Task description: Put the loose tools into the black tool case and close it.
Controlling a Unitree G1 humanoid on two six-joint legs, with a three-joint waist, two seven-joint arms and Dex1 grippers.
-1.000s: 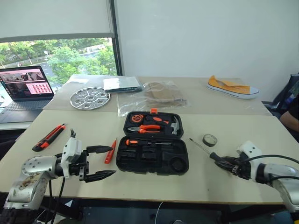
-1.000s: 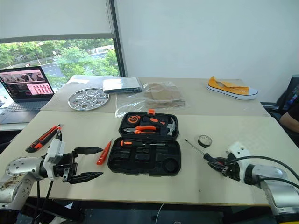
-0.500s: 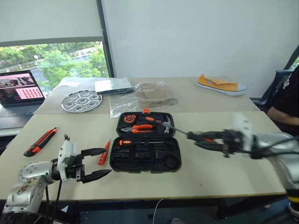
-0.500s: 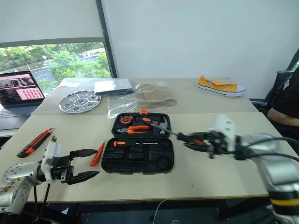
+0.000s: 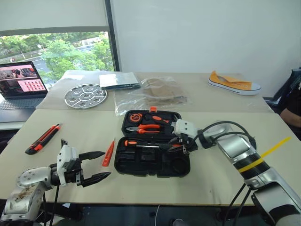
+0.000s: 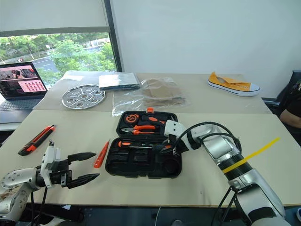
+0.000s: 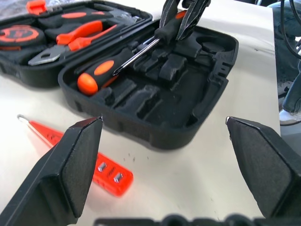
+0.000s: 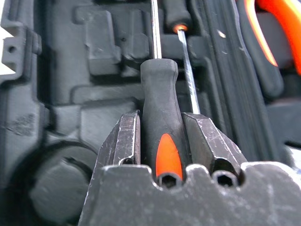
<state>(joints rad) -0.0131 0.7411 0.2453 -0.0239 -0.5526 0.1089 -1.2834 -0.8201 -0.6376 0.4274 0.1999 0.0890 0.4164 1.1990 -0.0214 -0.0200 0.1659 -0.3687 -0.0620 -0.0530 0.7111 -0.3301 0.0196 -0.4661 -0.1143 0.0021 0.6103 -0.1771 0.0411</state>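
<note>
The black tool case [image 5: 150,170] lies open at the table's middle. My right gripper [image 5: 173,146] hovers low over its front half, shut on a black-and-orange screwdriver [image 8: 160,127] whose shaft points left across the recesses. Another screwdriver [image 7: 99,70] lies in the case beside that shaft. A slim orange screwdriver [image 5: 109,153] rests on the table just left of the case. Farther left lies the red-black utility knife [image 5: 43,139]. My left gripper [image 5: 107,164] hangs open and empty near the front edge, left of the case, beside the orange screwdriver.
Orange pliers [image 5: 149,127] and a small hammer sit in the case's far half. At the back are a laptop [image 5: 21,84], a round metal plate [image 5: 85,95], plastic bags [image 5: 155,94] and a yellow shoe [image 5: 233,84]. A person sits at the right edge [image 5: 294,101].
My right arm has swung left from the table's right side, carrying the screwdriver to just above the case. The head camera shifted. The left gripper stayed about where it was, open.
</note>
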